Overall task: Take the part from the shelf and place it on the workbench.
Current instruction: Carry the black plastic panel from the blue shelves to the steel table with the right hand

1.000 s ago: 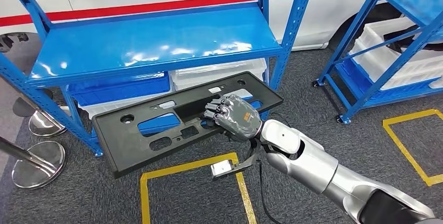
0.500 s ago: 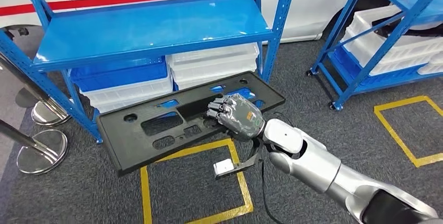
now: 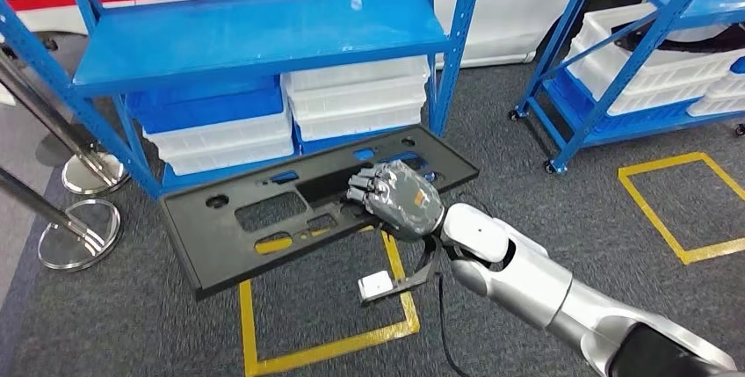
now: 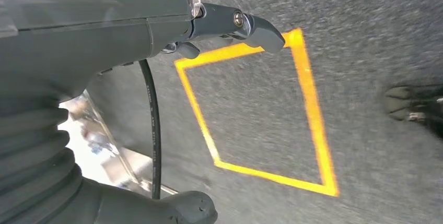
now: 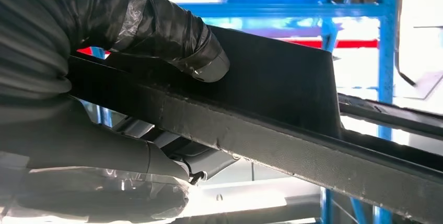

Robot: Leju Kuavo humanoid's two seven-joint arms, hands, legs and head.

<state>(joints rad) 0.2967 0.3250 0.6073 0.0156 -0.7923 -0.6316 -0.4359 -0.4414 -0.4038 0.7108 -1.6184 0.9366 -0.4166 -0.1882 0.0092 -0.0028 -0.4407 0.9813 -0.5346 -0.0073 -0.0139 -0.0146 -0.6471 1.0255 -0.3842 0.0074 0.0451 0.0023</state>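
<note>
Shelf [image 3: 264,34]: blue; top board bare.
Crates [image 3: 215,126]: blue and white, stacked under the shelf's board; contents hidden.
Part [image 3: 264,219]: black panel, held in front of the shelf, over a yellow floor square [image 3: 325,342].
Right hand [image 3: 395,197]: fingers clamped on the part's edge.
Left hand [image 4: 230,25]: open, empty.
Writing: none legible.

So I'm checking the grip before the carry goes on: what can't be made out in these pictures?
- Right hand fingertips: head view, tucked into the black panel's opening.
- Panel ends: right wrist view, cut off by the picture's edges.
- Bins contents: head view, hidden by stacking.
</note>
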